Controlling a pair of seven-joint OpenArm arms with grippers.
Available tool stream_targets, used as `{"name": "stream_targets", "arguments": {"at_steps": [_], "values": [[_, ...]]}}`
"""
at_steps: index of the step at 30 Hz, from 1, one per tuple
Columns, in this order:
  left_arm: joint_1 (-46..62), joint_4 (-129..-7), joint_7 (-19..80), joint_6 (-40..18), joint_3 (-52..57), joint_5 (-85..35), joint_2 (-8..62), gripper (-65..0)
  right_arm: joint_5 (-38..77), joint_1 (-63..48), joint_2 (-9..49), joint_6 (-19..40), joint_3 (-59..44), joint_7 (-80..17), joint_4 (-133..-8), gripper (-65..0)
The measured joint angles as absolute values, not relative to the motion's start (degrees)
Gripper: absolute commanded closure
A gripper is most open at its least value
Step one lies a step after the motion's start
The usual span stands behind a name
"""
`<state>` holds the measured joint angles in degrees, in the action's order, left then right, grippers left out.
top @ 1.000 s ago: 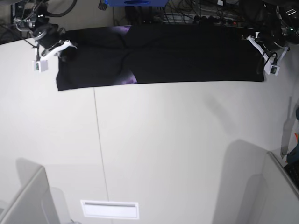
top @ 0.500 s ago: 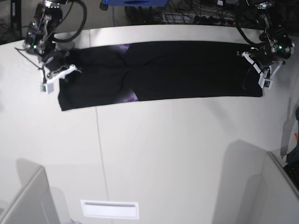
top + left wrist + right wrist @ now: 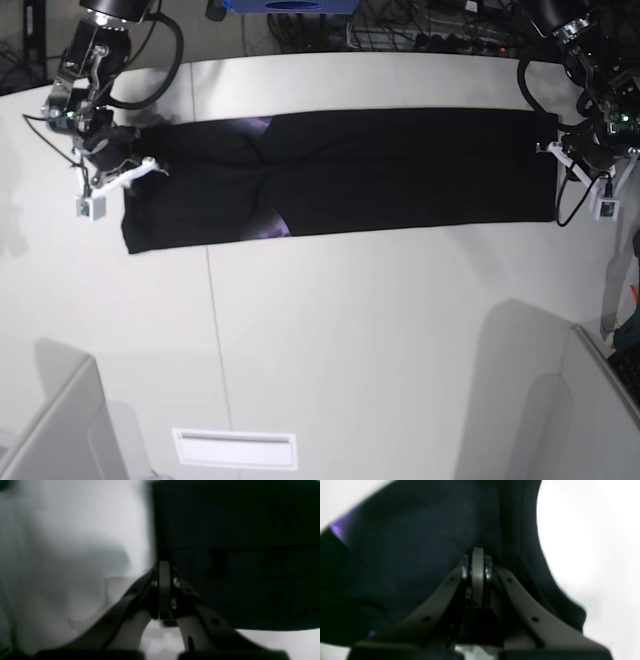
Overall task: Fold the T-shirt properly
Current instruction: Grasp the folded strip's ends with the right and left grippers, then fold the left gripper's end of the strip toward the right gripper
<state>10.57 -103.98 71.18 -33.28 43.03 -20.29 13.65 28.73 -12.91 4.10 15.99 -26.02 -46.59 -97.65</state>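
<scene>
At the left of the base view my right hand (image 3: 128, 172) is clenched on one end of the large black short-sleeved cloth T-shirt (image 3: 400, 165), its jaws pressed together with dark fabric pinched between them; the right wrist view shows the hand (image 3: 477, 555) buried in folds, a purple scrap of print at the frame's edge. I judge the grip sits at the sleeve end, so I can keep that end taut and level while the other arm does the same.

Between my two hands the T-shirt lies on the pale grey desk (image 3: 350, 330) as one long, narrow band near the far edge — already folded lengthwise, by the look of it. Its long axis runs left to right across the base view, nearly parallel to the desk's far edge. Slivers of purple print peek out near the left third, where the layers overlap.

At the right of the base view my left hand (image 3: 565, 150) is clenched on the opposite end; the left wrist view shows the hand (image 3: 163, 565) with its jaws shut right at the garment's straight edge, where cloth meets bare desk. Holding both ends keeps the band stretched flat — likely ready for a crosswise fold.
</scene>
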Motion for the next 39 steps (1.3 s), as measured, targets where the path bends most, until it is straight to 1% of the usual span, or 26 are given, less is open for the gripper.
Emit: {"name": "stream_targets", "arguments": {"at_steps": [3, 8, 9, 12, 14, 15, 16, 18, 25, 29, 30, 31, 32, 34, 36, 37, 38, 39], "values": [[12.38, -105.62, 72.64, -38.19, 49.34, -30.59, 13.63, 0.0, 34.09, -12.95, 3.92, 16.38, -25.87, -46.70, -101.84, 0.0], [16.62, -105.36, 74.02, -38.85, 58.24, -36.23, 13.65, 0.0, 35.99, -16.91, 4.36, 16.08, -25.96, -47.05, -110.45, 0.0], [16.82, -104.95, 74.04, -39.05, 59.33, -36.75, 13.54, -1.5, 36.21, -17.19, 4.14, 16.16, -25.89, -47.13, -111.72, 0.0], [16.29, -100.42, 73.76, -39.09, 60.49, -39.44, 13.69, -38.3, 36.42, -17.80, 4.27, 16.12, -23.83, -46.54, -113.25, 0.0], [15.88, -96.47, 73.58, -39.05, 60.66, -40.95, 13.65, -55.9, 36.45, -17.87, 4.08, 16.14, -22.22, -47.22, -113.08, 0.0], [15.66, -94.87, 73.56, -39.09, 60.51, -41.89, 13.56, -62.5, 36.47, -17.96, 4.08, 16.14, -21.56, -47.09, -113.10, 0.0], [15.33, -93.38, 72.40, -39.11, 60.34, -42.65, 13.54, -65.0, 36.45, -18.15, 4.10, 16.14, -21.04, -46.78, -113.10, 0.0], [14.72, -90.98, 69.38, -39.07, 59.94, -43.46, 13.69, -65.0, 36.45, -18.74, 4.10, 16.14, -19.97, -46.78, -113.10, 0.0], [13.02, -84.07, 61.28, -38.98, 49.78, -43.83, 14.52, -65.0, 36.45, -18.72, 4.23, 16.14, -18.70, -46.98, -113.10, 0.0], [11.35, -77.78, 59.24, -39.09, 49.08, -45.28, 15.64, -65.0, 36.58, -18.79, 4.21, 16.12, -18.74, -46.81, -113.10, 0.0], [10.87, -76.66, 58.98, -39.09, 49.08, -45.30, 15.92, -64.2, 36.64, -18.96, 4.23, 16.14, -18.79, -46.52, -113.10, 0.0], [10.48, -75.55, 58.35, -39.09, 49.30, -45.65, 16.05, -59.9, 36.64, -19.31, 4.23, 16.12, -19.03, -46.57, -113.10, 0.0], [10.35, -74.76, 57.80, -39.09, 49.30, -45.89, 16.19, -54.3, 36.58, -19.59, 4.23, 16.14, -19.03, -46.59, -113.10, 0.0], [10.35, -73.25, 57.76, -39.11, 49.23, -46.22, 16.47, -36.2, 36.25, -19.62, 4.23, 16.12, -19.03, -46.72, -113.10, 0.0], [10.52, -71.66, 57.25, -39.09, 47.99, -46.37, 16.88, -14.8, 36.25, -19.59, 4.23, 16.12, -19.03, -46.57, -113.10, 0.0], [10.48, -71.07, 57.47, -39.07, 47.55, -46.50, 16.93, -6.4, 36.23, -19.70, 4.23, 16.12, -19.00, -46.57, -113.10, 0.0], [10.35, -70.61, 57.36, -39.09, 47.33, -46.61, 16.84, 0.0, 36.25, -19.86, 4.21, 16.12, -19.00, -46.57, -113.10, 0.0], [10.24, -70.30, 57.34, -39.11, 47.20, -46.81, 16.82, 0.0, 36.23, -19.90, 4.21, 16.12, -19.00, -46.59, -113.10, 0.0]]}}
